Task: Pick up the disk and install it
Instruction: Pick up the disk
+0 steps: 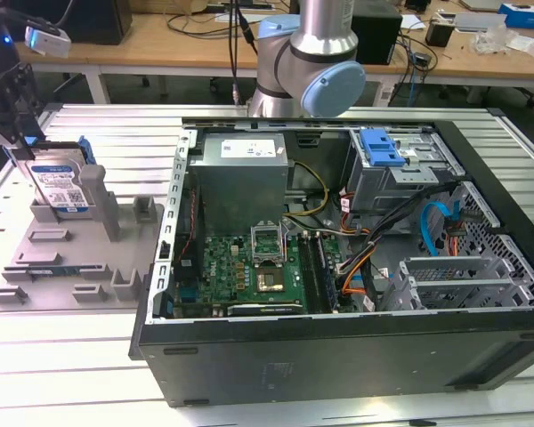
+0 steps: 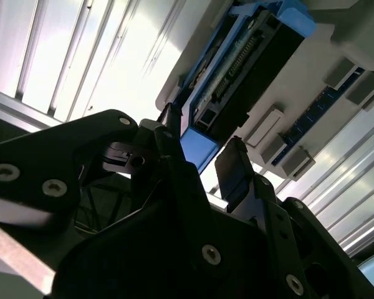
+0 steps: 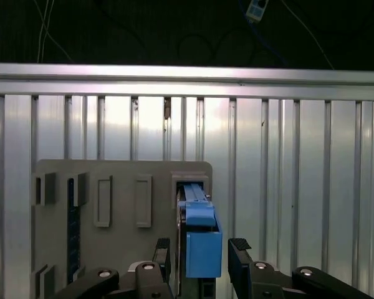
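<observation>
Disk [image 1: 62,185], a silver-grey rectangular hard drive with a white-and-blue label in a bright blue plastic carrier bracket, stands on edge in a slot of the flat grey plastic tray [image 1: 80,258] with upright posts. The slot is at the tray's far corner, on the exterior view's left, outside the case. The black gripper [image 3: 201,250] sits directly over the disk's upper end. In both wrist views the fingers [image 3: 240,254] are apart, one on each side of the blue bracket. A sliver of light shows between the bracket and one finger, so they are not clamped. The other finger is right at the bracket face; can't tell if it touches. The tray lies on the ribbed aluminium worktop [image 1: 89,374], just beside the open black computer case [image 1: 338,351]. The case lies on its side with the green motherboard [image 1: 240,267] exposed. A blue ribbed plastic latch [image 1: 380,147] sits at the case's far end, well apart from the disk.
</observation>
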Available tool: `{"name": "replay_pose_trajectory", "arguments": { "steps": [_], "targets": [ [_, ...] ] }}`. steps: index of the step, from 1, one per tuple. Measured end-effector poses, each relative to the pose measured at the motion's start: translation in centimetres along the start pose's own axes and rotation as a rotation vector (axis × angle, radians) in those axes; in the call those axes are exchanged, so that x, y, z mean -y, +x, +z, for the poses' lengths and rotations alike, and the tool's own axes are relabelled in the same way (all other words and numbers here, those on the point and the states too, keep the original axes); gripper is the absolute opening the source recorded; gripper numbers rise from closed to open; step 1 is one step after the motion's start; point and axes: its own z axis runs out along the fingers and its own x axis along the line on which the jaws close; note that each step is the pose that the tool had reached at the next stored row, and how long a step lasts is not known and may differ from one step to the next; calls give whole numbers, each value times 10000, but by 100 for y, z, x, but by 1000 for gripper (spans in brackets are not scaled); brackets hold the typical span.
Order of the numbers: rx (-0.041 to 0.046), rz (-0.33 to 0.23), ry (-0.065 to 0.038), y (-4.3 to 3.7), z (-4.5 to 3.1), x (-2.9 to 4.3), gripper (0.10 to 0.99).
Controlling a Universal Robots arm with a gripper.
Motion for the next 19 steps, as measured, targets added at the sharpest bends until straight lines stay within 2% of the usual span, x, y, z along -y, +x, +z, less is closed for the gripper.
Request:
{"name": "replay_pose_trajectory", "arguments": {
  "steps": [11, 13, 14, 19],
  "targets": [
    [1, -1, 1, -10, 99, -25, 498],
    [0, -1, 1, -10, 125, -32, 482],
    [0, -1, 1, -10, 138, -34, 412],
    [0, -2, 0, -9, 177, -37, 412]
  ]
}}
